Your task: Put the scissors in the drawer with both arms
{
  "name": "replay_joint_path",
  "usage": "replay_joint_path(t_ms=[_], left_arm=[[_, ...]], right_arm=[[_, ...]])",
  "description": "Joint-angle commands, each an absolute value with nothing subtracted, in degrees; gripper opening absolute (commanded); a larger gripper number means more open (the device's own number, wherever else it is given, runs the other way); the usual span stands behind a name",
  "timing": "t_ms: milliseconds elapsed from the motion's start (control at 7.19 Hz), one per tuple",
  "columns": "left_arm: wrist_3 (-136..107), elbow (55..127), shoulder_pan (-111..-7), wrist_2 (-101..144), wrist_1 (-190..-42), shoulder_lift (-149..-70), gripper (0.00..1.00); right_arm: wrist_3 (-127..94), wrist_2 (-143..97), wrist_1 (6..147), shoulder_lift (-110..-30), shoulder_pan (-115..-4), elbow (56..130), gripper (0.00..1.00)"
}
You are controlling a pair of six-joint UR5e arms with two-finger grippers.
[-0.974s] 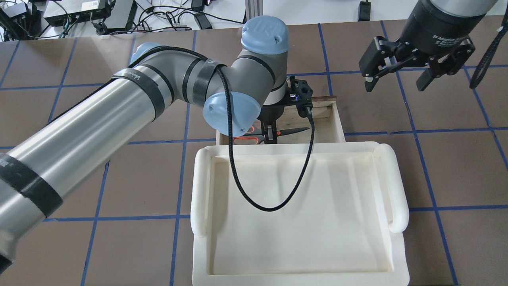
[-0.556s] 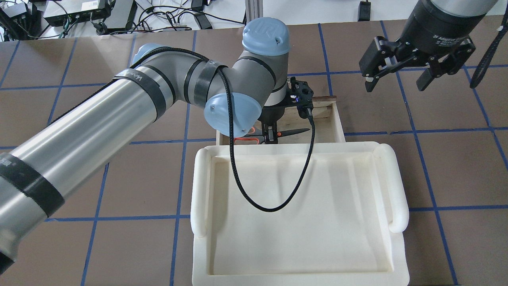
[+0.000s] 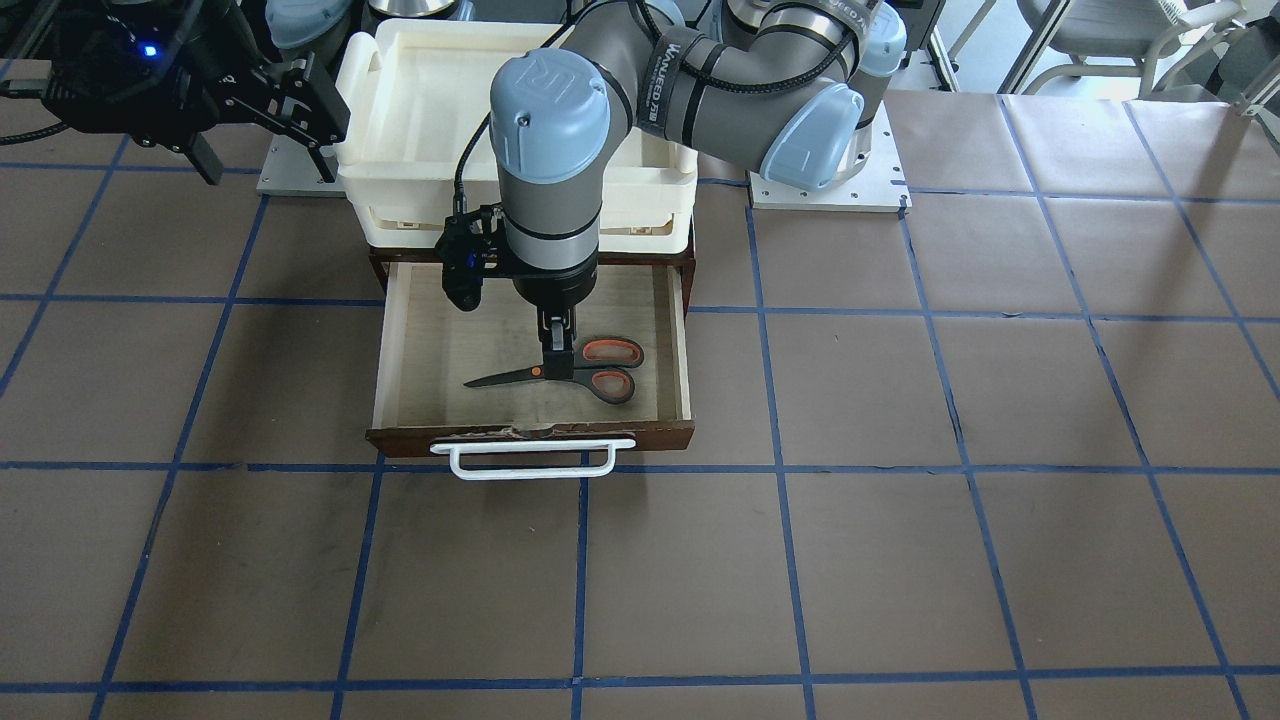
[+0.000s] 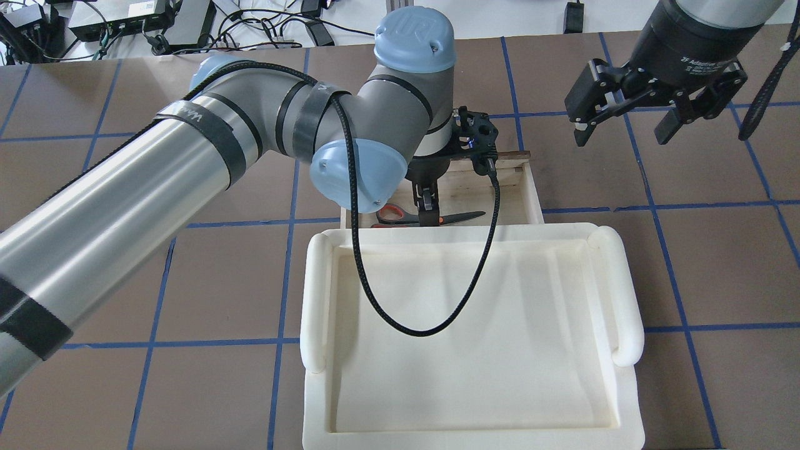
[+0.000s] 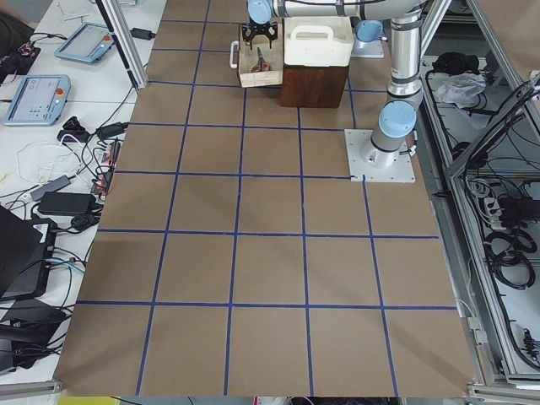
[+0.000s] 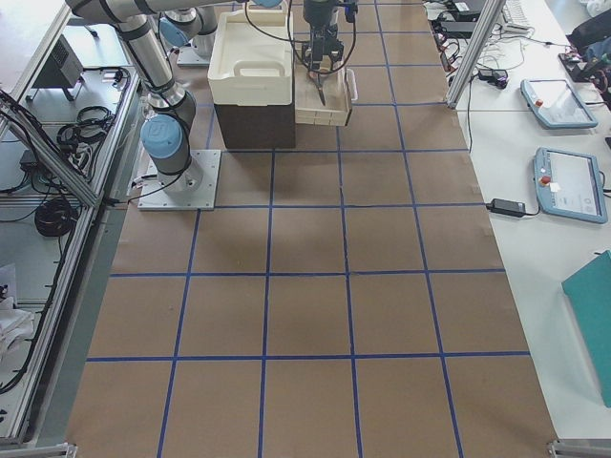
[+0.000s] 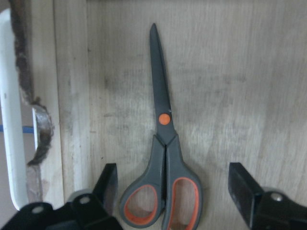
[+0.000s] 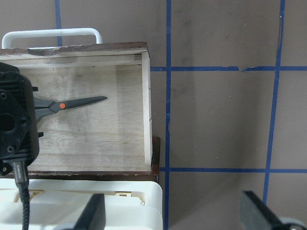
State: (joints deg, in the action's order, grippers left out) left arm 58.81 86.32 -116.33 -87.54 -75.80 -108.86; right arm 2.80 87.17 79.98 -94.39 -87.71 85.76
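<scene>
The scissors [image 3: 560, 375] are laid flat and shut on the pale floor of the drawer [image 3: 680, 350], which is pulled open. They are near its dark front and white handle [image 3: 533, 460], with the tip pointed to the robot's right. The left gripper [image 3: 557, 350] is held just over the grey handles. Its jaws are spread wide with a finger [image 7: 108, 187] on each side, and nothing is gripped. The right gripper [image 4: 622, 134] is held over the table [image 3: 900, 450], away from the drawer, jaws spread too. A white tray [image 4: 315, 294] is set above the drawer's back.
</scene>
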Motion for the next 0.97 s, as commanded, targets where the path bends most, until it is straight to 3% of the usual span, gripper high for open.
replay_joint_path(t_ms=[0, 556, 834], left_arm=[[59.5, 82.3, -112.5, -87.5, -83.8, -104.8, 0.84], [51.6, 81.1, -95.8, -84.6, -91.4, -96.9, 0.85], [45.1, 82.0, -91.8, -85.4, -90.9, -94.9, 0.97]], right_arm=[[2.7, 87.1, 80.0, -94.4, -87.7, 85.8, 1.0], [2.7, 87.2, 80.0, -94.3, -87.7, 85.8, 1.0], [2.2, 88.2, 80.1, -94.4, -87.7, 85.8, 1.0]])
